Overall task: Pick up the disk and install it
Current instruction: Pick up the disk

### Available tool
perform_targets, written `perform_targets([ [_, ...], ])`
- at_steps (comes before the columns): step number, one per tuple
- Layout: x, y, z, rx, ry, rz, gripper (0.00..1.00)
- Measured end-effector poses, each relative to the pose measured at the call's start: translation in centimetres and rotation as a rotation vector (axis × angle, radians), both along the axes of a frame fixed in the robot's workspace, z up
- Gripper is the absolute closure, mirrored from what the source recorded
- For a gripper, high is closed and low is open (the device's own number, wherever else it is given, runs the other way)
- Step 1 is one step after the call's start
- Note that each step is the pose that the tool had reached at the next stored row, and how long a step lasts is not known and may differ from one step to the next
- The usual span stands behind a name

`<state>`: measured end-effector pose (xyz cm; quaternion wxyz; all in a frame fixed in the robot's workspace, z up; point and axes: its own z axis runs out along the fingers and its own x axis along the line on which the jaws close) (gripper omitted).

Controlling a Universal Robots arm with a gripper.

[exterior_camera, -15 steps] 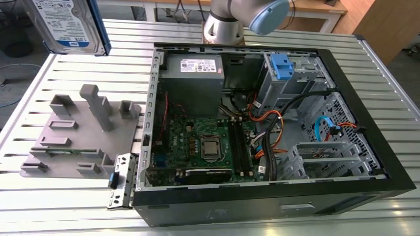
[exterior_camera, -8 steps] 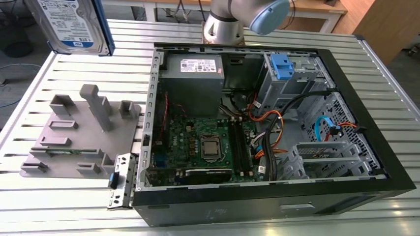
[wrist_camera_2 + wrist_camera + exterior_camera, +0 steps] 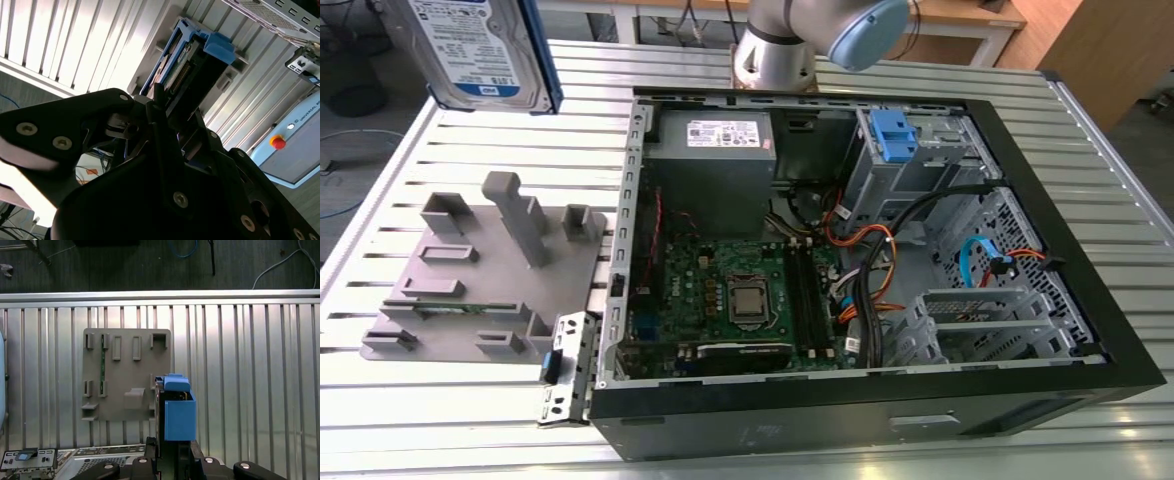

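Hold on the disk (image 3: pixel 192 65) is judged secure for the present: in the second wrist view the end effector (image 3: pixel 165 112) is seen clamped on one end of the drive, with the blue bracket and its tab projecting away from the fingers. In the first wrist view the disk (image 3: pixel 177 412) is presented edge-on, carried clear of the slatted table (image 3: pixel 250 365) and above one edge of the grey parts fixture (image 3: pixel 125 370). In the exterior view the disk (image 3: pixel 478 50) is seen raised close to the camera at the exterior view's left, label outward, well apart from the open computer case (image 3: pixel 854 400). Several risks can be judged from this. Because only one end is gripped and most of the drive overhangs, a pivot or slip between the fingers could be caused by any sharp motion, and the plastic bracket could flex under the load. The case interior is crowded: orange and black cables (image 3: pixel 881 235) are draped just beside the metal drive cage (image 3: pixel 914 165), where a bare blue clip (image 3: pixel 891 135) is mounted. A disk carried at a slight tilt could be caught on the cage rim, or a cable could be snagged by a bracket tab. If the grip were lost above the case, the motherboard (image 3: pixel 734 290) could be struck.
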<state>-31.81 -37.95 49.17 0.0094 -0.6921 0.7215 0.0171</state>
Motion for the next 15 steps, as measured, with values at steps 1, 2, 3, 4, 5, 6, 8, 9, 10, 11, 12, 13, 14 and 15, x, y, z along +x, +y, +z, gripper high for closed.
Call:
perform_targets([
  [1, 0.06, 0.00, 0.00, 0.0001, -0.0001, 0.000, 0.65],
  [2, 0.13, 0.00, 0.00, 0.0000, 0.0000, 0.000, 0.65],
  [3, 0.21, 0.00, 0.00, 0.0000, -0.0001, 0.000, 0.65],
  [4, 0.28, 0.00, 0.00, 0.0000, 0.0000, 0.000, 0.65],
  [5, 0.33, 0.00, 0.00, 0.0000, 0.0000, 0.000, 0.65],
  [6, 0.35, 0.00, 0.00, 0.0000, -0.0001, 0.000, 0.65],
  [8, 0.37, 0.00, 0.00, 0.0000, 0.0000, 0.000, 0.65],
  [9, 0.39, 0.00, 0.00, 0.0000, 0.0000, 0.000, 0.65],
  [10, 0.39, 0.00, 0.00, 0.0000, 0.0000, 0.000, 0.65],
  [11, 0.39, 0.00, 0.00, 0.0000, -0.0001, 0.000, 0.65],
  [12, 0.40, 0.00, 0.00, 0.0002, 0.0000, 0.000, 0.65],
  [13, 0.43, 0.00, 0.00, 0.0002, -0.0001, 0.000, 0.65],
  [14, 0.46, 0.00, 0.00, 0.0002, -0.0001, 0.000, 0.65],
  [15, 0.49, 0.00, 0.00, 0.0002, 0.0000, 0.000, 0.65],
])
